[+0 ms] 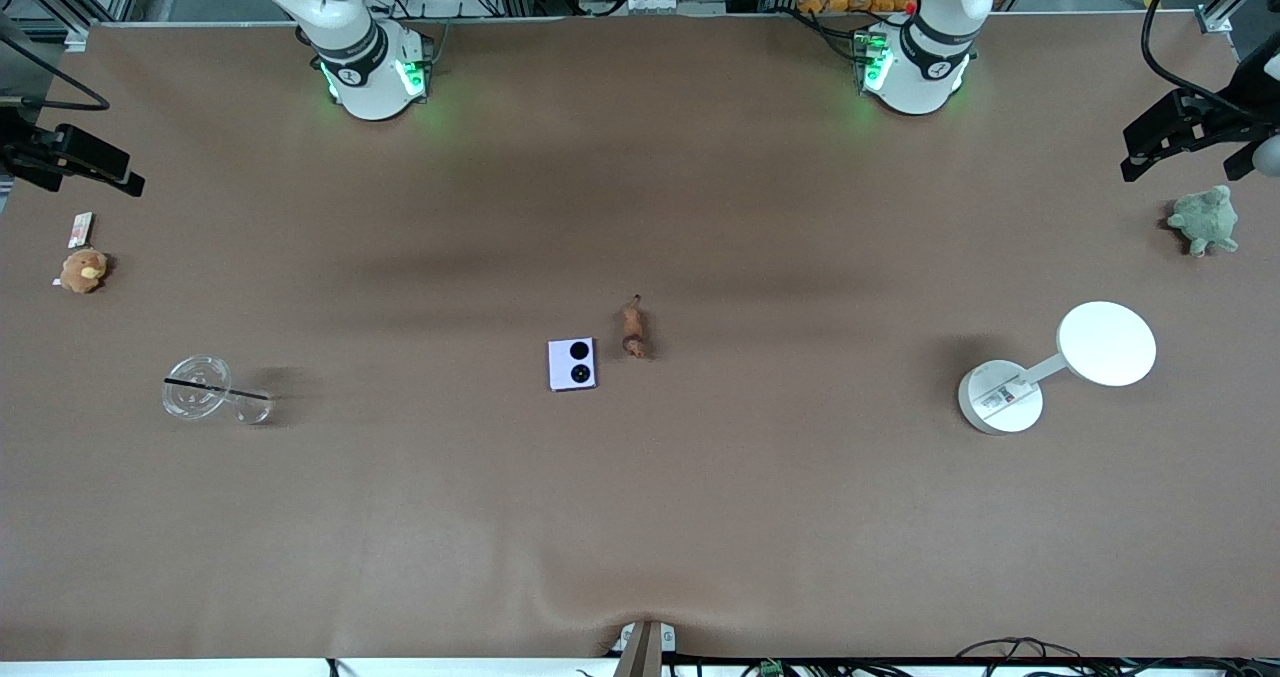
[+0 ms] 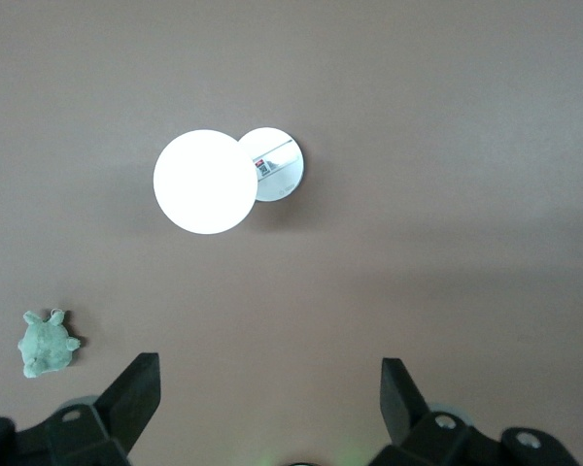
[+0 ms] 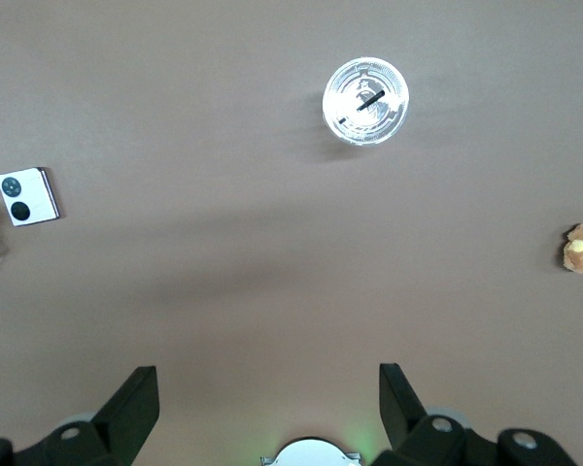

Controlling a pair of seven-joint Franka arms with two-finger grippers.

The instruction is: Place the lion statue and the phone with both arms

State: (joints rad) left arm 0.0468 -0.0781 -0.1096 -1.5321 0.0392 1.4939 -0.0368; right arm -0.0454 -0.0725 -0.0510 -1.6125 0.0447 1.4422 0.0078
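Lying mid-table, the lion (image 1: pixel 633 328) sat beside the phone (image 1: pixel 572 364), toward the left arm's end; both grippers (image 2: pixel 270 388) (image 3: pixel 268 388) hung open, empty.

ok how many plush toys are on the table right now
2. A tan-brown plush toy sits at the right arm's end of the table, and a green plush turtle sits at the left arm's end. No others show in any view.

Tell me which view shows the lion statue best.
The front view: the whole lion statue lies beside the phone. The right wrist view catches only a sliver of it at its edge; the left wrist view does not show it.
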